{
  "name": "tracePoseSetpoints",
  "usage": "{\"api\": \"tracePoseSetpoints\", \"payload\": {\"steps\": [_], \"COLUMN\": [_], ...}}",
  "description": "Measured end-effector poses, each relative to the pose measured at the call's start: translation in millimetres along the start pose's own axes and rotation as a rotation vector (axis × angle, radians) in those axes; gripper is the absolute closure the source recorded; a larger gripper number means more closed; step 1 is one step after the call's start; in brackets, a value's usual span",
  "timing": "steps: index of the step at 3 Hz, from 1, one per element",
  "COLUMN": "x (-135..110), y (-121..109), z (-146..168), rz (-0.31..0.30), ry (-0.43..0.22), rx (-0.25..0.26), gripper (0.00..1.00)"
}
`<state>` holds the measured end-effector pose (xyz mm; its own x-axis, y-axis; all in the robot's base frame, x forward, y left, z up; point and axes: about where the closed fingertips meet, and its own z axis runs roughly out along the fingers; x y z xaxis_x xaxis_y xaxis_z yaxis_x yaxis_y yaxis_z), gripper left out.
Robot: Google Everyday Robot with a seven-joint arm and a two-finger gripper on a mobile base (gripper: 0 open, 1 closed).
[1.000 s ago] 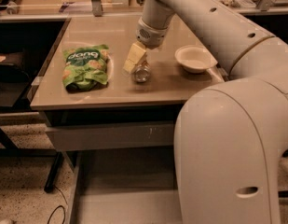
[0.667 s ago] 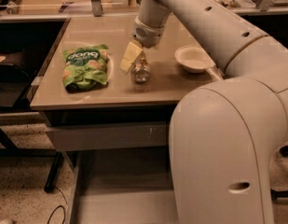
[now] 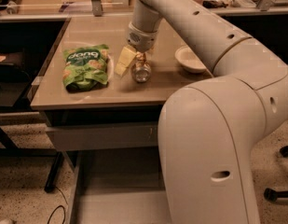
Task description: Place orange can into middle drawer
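The orange can (image 3: 141, 71) lies on the tan table (image 3: 87, 94) near its middle, with its shiny silver end facing me. My gripper (image 3: 134, 62) is right over the can and at its left side, touching or nearly touching it. The arm comes in from the upper right. The middle drawer (image 3: 113, 197) is pulled out below the table, a wide grey tray with a bare floor. My arm's big white body hides the drawer's right part.
A green snack bag (image 3: 86, 67) lies left of the can. A white bowl (image 3: 190, 59) sits to its right. A closed grey drawer front (image 3: 101, 136) is under the tabletop. Dark furniture stands at the left and a speckled floor lies below.
My gripper has shifted slightly left and down beside the can. The can, the bag and the bowl have not moved.
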<state>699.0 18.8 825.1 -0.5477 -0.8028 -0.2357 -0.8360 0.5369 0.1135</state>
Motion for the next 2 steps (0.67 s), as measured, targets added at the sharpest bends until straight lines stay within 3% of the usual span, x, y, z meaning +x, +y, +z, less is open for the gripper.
{"api": "tracePoseSetpoints", "payload": {"steps": [2], "x": [0.0], "y": [0.0], "z": [0.3], "rz": [0.0], "ry": [0.0], "rx": [0.0], "gripper": [0.42]}}
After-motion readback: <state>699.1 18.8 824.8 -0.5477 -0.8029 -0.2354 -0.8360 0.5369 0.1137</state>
